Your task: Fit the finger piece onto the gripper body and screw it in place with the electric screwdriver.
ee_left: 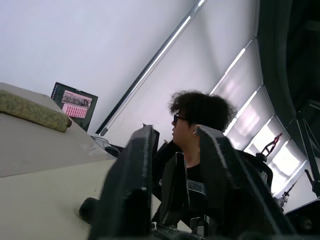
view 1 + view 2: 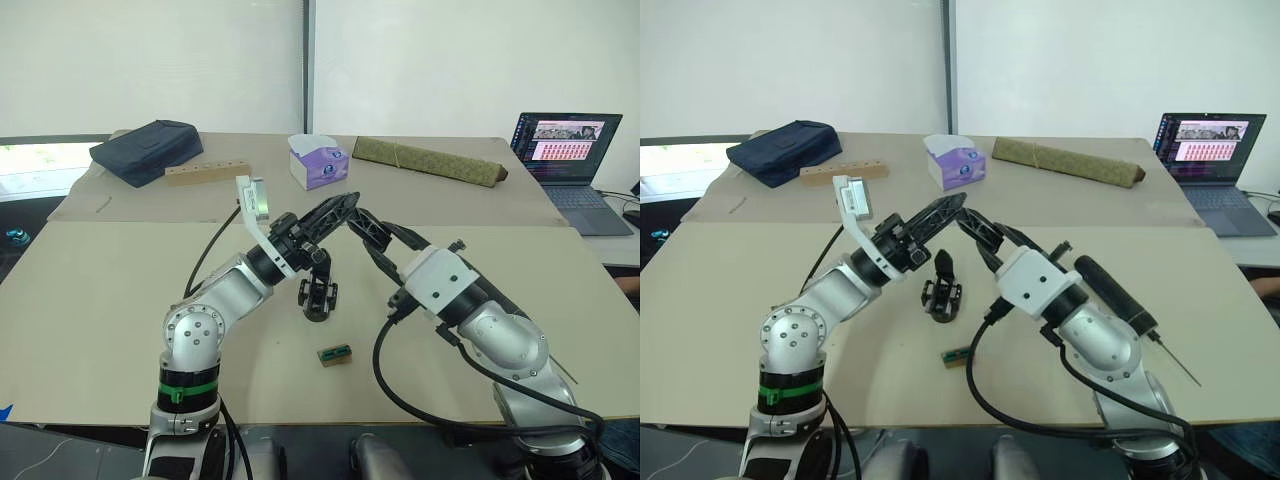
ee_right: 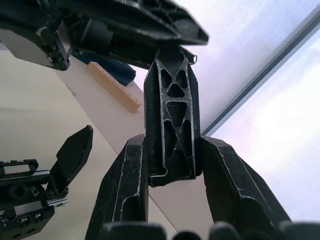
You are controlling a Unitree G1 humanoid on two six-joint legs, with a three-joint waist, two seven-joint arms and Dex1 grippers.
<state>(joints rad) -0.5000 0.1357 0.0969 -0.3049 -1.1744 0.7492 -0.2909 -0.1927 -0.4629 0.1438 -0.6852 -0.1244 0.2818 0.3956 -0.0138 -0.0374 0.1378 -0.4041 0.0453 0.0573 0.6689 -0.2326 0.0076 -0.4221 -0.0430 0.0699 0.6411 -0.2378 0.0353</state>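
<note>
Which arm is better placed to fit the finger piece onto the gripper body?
Right. The right gripper grips the finger piece, raised well above the height of the upright gripper body. The left gripper is only at the piece's tip.

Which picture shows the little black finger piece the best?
The right wrist view: the finger piece stands upright there between the right gripper's two fingers, ribs plain. Both eye views show it small, high where the two grippers meet. The left wrist view gives a dark shape I can't identify.
</note>
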